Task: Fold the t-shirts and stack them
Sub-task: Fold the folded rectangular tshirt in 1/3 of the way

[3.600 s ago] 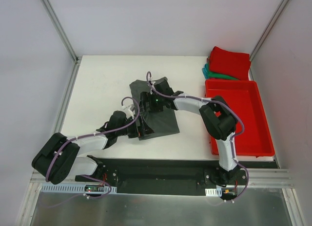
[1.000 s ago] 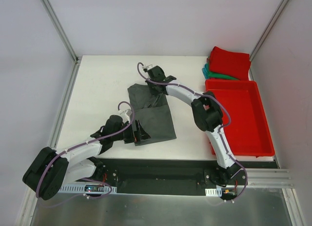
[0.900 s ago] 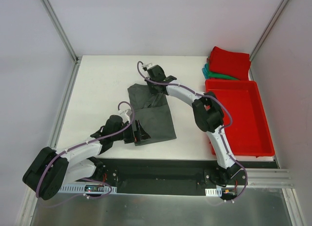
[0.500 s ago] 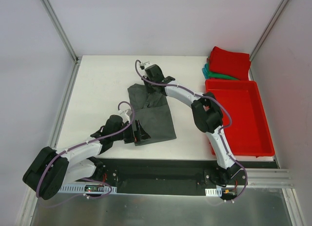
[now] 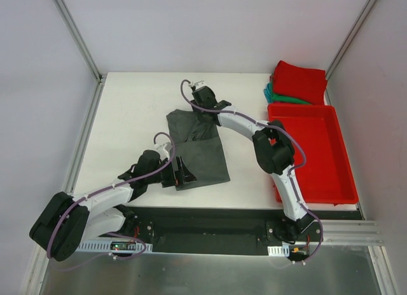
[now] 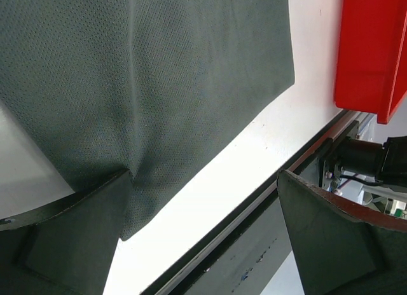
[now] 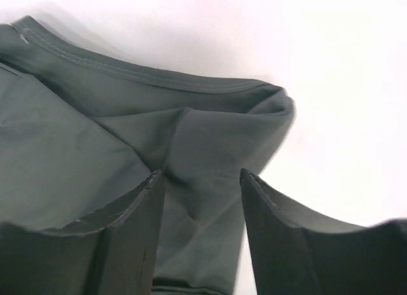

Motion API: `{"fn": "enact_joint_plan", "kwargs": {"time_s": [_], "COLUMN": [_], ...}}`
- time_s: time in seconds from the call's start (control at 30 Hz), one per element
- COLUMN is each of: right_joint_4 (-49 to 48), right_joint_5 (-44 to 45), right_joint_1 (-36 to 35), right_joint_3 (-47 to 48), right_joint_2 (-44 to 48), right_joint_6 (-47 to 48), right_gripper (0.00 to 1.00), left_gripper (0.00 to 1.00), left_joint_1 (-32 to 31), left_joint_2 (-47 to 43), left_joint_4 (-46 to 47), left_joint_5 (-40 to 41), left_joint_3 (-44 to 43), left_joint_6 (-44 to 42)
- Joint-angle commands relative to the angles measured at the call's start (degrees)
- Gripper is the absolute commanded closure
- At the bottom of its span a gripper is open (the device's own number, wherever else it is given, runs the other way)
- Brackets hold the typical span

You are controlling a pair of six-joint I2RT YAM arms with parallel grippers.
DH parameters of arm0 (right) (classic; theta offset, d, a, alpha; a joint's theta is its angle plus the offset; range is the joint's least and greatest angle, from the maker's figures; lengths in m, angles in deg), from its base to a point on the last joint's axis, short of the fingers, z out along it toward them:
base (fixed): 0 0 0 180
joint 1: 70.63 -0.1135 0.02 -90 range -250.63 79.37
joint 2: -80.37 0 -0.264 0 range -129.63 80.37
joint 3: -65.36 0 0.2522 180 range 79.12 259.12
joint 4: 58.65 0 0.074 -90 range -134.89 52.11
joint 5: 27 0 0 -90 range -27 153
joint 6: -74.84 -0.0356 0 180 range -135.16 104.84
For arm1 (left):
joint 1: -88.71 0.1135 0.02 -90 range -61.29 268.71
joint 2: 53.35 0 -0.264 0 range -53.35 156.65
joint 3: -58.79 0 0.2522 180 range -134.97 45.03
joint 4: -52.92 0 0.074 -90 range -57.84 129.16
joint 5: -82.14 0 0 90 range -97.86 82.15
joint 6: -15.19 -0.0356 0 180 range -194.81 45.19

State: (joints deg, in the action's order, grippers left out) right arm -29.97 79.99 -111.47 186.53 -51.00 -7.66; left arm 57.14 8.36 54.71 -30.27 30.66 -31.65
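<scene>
The dark charcoal-grey t-shirt (image 5: 203,152) lies partly folded mid-table. My left gripper (image 5: 186,173) is open at its near left corner; in the left wrist view (image 6: 203,174) one finger (image 6: 70,238) touches the cloth's (image 6: 191,72) edge and nothing sits between the jaws. My right gripper (image 5: 205,114) is at the shirt's far edge, open, its jaws (image 7: 200,174) astride a bunched fold of the grey cloth (image 7: 82,136) near the hem. The folded bright red shirt (image 5: 299,82) lies on the folded teal-green shirt (image 5: 269,93) at the far right corner.
A rigid red plastic tray (image 5: 311,180) stands along the table's right side, just near of the folded stack; it also shows in the left wrist view (image 6: 372,47). Grey walls with metal rails enclose the table. The black arm-base rail (image 5: 210,222) runs along the near edge.
Since 3.6 s ago the right gripper has moved from the shirt's middle to its far edge and the shirt now lies slightly closer to the table's near edge. Over the last second the right wrist only shifted slightly; the left arm is still.
</scene>
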Motion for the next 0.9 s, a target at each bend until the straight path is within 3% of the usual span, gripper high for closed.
{"fn": "enact_joint_plan", "kwargs": {"time_s": [0.0, 0.2, 0.47, 0.8, 0.87], "right_joint_4": [0.64, -1.47, -4.80, -9.47, -9.73], "right_joint_5": [4.63, 5.16, -3.02, -15.40, -15.85], "right_joint_1": [0.32, 0.58, 2.52, 2.52, 2.52], "right_joint_3": [-2.64, -18.00, -43.31, -65.30, -68.20], "right_joint_2": [10.68, 27.28, 47.94, 62.55, 63.25], "right_joint_6": [0.23, -2.31, -16.72, -22.35, -23.76], "right_gripper": [0.36, 0.01, 0.04, 0.04, 0.04], "left_gripper": [0.01, 0.01, 0.01, 0.01, 0.07], "left_joint_1": [-0.68, -0.68, -0.68, -0.68, -0.68], "left_joint_2": [-1.06, -9.66, -14.78, -12.50, -11.01], "left_joint_4": [-10.98, -20.36, -42.35, -43.59, -43.59], "left_joint_5": [1.50, 4.38, 15.99, 20.91, 22.06], "left_joint_3": [2.33, -1.97, -8.22, -5.14, -5.40], "left_joint_6": [1.31, 3.51, 8.42, 12.21, 12.57]}}
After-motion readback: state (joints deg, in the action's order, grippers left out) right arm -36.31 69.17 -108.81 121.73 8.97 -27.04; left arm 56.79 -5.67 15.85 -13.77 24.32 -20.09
